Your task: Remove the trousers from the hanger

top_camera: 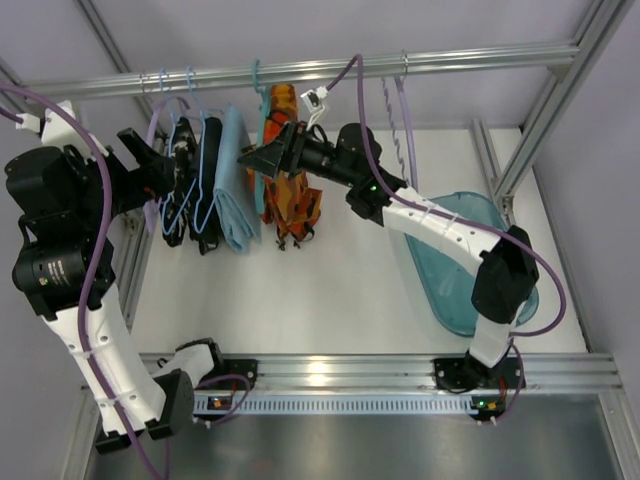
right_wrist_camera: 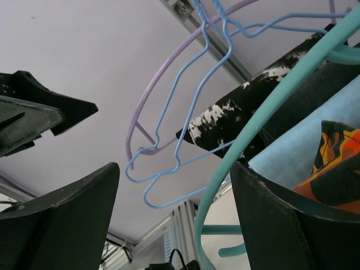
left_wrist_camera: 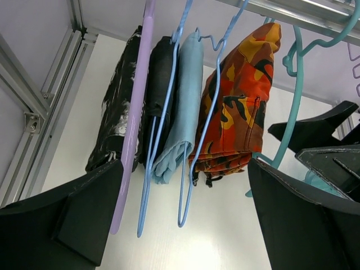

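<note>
Overhead: one white table (top_camera: 330, 290), one aluminium rail (top_camera: 450, 58) across its far side, two arms. One teal basin (top_camera: 445, 295) sits on the table at right, partly covered by the right arm. Garments on the rail, four: two black garments (left_wrist_camera: 115, 112) (left_wrist_camera: 160, 84) at left, one light-blue cloth (left_wrist_camera: 183, 101), then one pair of trousers (left_wrist_camera: 242, 112), orange-red camouflage, draped over the hanger (left_wrist_camera: 292, 107) and hanging clear of the table. Trousers touch the blue cloth on their left. Hangers in that group, four: one teal (the hanger), one lilac hanger (left_wrist_camera: 132, 124), two pale-blue wire hangers (left_wrist_camera: 154, 157) (left_wrist_camera: 205, 135); the wire ones cross in front of the cloth and trousers in the left wrist view. What looks like a second lilac one (top_camera: 405, 120) hangs alone farther right. Left gripper (left_wrist_camera: 185, 163): fingers spread wide, gripping nothing, just beside the black garments. Right gripper (right_wrist_camera: 174, 166): fingers also spread, unclamped, about halfway down the hanger's side; the teal bar runs just beside its right finger (right_wrist_camera: 281, 225), contact cannot be told.
</note>
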